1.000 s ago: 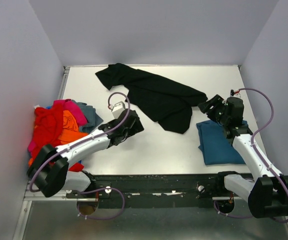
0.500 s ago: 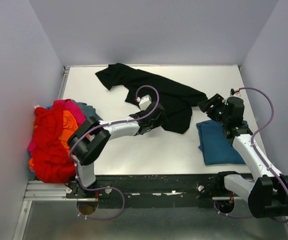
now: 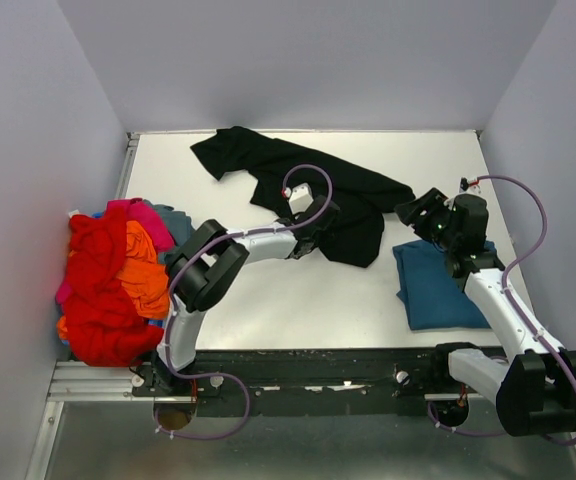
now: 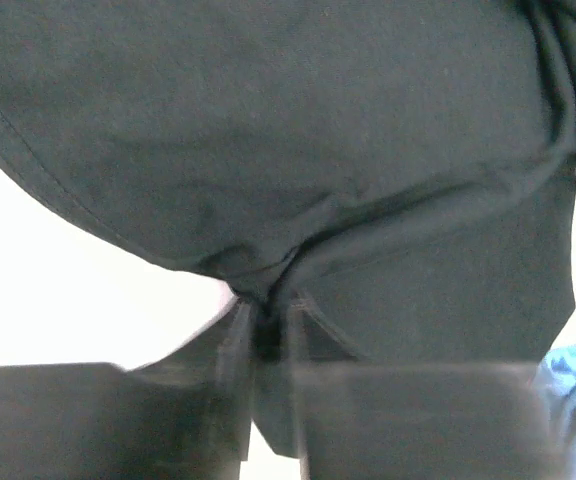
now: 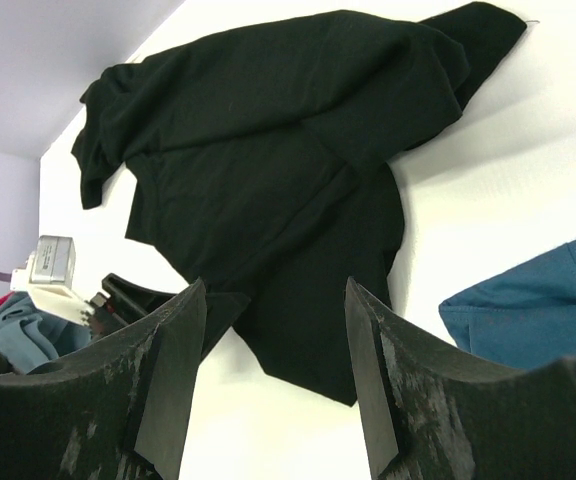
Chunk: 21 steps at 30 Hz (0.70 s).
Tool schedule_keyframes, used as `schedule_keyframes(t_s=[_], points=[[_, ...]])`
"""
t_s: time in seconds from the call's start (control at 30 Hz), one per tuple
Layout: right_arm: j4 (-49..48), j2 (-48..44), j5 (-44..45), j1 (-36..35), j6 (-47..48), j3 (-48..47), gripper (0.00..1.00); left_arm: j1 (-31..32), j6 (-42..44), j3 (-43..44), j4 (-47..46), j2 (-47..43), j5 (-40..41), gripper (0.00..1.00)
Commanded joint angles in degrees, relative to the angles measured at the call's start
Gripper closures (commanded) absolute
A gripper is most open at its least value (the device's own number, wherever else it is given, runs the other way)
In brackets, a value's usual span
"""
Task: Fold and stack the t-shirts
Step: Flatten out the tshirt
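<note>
A black t-shirt (image 3: pixel 308 185) lies crumpled across the far middle of the table (image 3: pixel 298 300). My left gripper (image 3: pixel 320 232) reaches to its near hem and is shut on a pinch of the black cloth (image 4: pixel 318 130); the left wrist view shows the fabric bunched between the gripper (image 4: pixel 266 320) fingers. A folded teal-blue t-shirt (image 3: pixel 438 285) lies flat at the right. My right gripper (image 3: pixel 416 215) hovers open above that shirt's far left corner, nothing between its fingers (image 5: pixel 274 300). It looks across at the black t-shirt (image 5: pixel 268 150) and the left gripper (image 5: pixel 138 295).
A heap of red, orange, pink and grey-blue t-shirts (image 3: pixel 108 275) sits at the table's left edge. Walls close in on the left, back and right. A corner of the teal-blue t-shirt (image 5: pixel 538 310) shows in the right wrist view.
The left arm swung from near the heap rightward to the black t-shirt's hem, and its jaws went from wide open to shut on the cloth. The right arm stayed still.
</note>
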State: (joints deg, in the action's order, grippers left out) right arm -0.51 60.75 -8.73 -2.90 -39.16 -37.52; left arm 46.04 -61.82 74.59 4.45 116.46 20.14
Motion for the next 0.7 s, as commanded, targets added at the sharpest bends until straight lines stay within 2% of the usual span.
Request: schedule_keyframes(t_s=[0.0, 0.13, 0.37, 0.47, 0.57, 0.67], points=[[-2.04, -0.11, -1.38, 0.17, -0.22, 0.95, 0.34, -1.56, 3.2, 5.03, 3.7, 2.54, 2.0, 1.0], [-2.21, 0.24, -1.55, 0.17, -0.13, 0.95, 0.35, -3.06, 5.74, 4.26, 7.85, -1.66, 3.59, 1.0], [-2.21, 0.77, -2.17, 0.17, -0.13, 0.69, 0.35, -5.08, 10.84, -10.32, 13.47, -18.96, 2.19, 1.0], [-2.56, 1.38, -2.69, 0.17, -0.3, 0.69, 0.35, -5.0, 13.04, -14.81, 18.03, -26.79, 0.78, 1.0], [-2.65, 2.53, -3.22, 0.08, -0.22, 0.52, 0.35, -5.7, 12.34, -16.05, 26.55, -34.0, 2.8, 1.0], [-2.65, 4.02, -3.92, 0.0, -0.04, 0.08, 0.35, -8.41, 13.48, -17.28, 24.84, -38.06, 0.0, 1.0]])
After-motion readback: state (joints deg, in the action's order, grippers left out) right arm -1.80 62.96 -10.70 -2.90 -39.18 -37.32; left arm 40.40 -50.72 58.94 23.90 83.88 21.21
